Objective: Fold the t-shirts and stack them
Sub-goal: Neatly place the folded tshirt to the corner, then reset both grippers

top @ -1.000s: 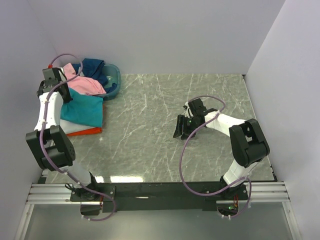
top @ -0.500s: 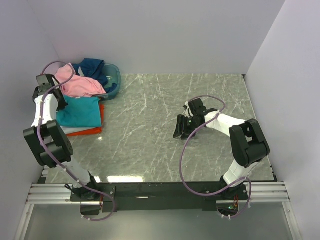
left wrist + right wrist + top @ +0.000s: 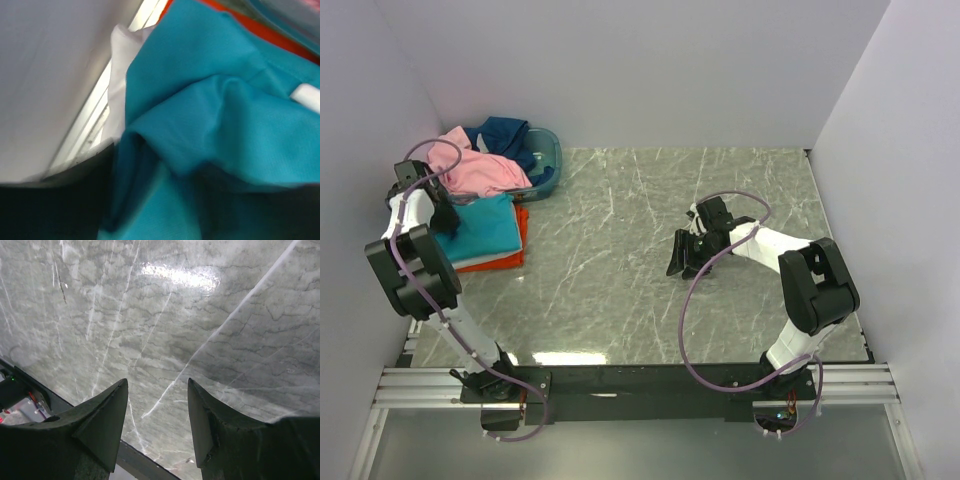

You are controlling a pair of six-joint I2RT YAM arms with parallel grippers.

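Note:
A folded teal t-shirt [image 3: 485, 224] lies at the table's far left on top of an orange t-shirt [image 3: 518, 240]. My left gripper [image 3: 442, 214] sits low at the teal shirt's left edge. In the left wrist view, teal cloth [image 3: 220, 120] fills the middle and right of the picture behind the blurred jaws, with an orange edge [image 3: 260, 30] and white cloth [image 3: 120, 75] beyond it. A pink t-shirt [image 3: 480, 172] and a navy t-shirt [image 3: 506, 134] are heaped at the basket. My right gripper [image 3: 682, 262] [image 3: 157, 382] hangs open over bare marble and holds nothing.
The blue-grey plastic basket [image 3: 548, 160] stands at the back left, against the wall corner. The left wall runs close beside the shirt stack and my left arm. The metal rail [image 3: 640, 385] with both arm bases runs along the near edge.
My left gripper has moved nearer and down along the left wall to the teal shirt's edge. The teal shirt now lies narrower and flatter on the stack. The right arm has not moved.

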